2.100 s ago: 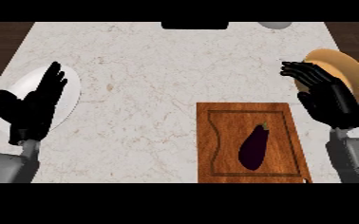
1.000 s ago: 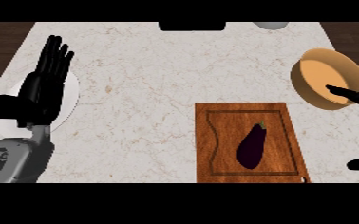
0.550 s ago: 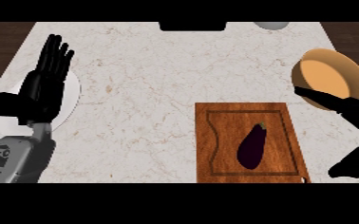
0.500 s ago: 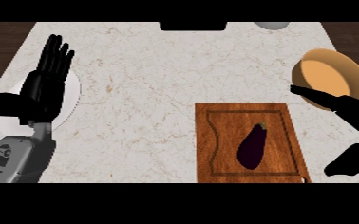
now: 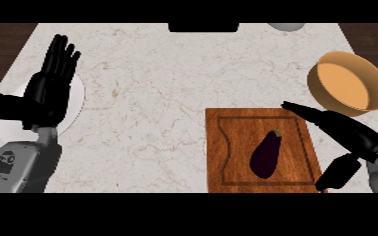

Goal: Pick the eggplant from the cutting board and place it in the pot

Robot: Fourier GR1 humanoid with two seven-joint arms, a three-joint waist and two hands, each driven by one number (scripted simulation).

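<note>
A dark purple eggplant point(image 5: 266, 153) lies on the wooden cutting board point(image 5: 229, 145) at the lower right of the counter. The orange pot point(image 5: 342, 83) stands beyond the board's far right corner. My right hand point(image 5: 348, 136) is open at the board's right edge, fingers stretched toward the board's far right corner and thumb low near the near right corner, a short gap from the eggplant. My left hand point(image 5: 48, 91) rests open at the left edge, fingers up, over a white plate point(image 5: 74, 98).
A black appliance edge point(image 5: 203, 27) and a grey round object point(image 5: 286, 26) sit at the counter's far edge. Marble counter point(image 5: 162, 85) stretches between the plate and the board.
My right hand has come down and leftward from beside the pot to the board's right edge, nearer the eggplant. The left hand has hardly moved, and the eggplant lies where it was.
</note>
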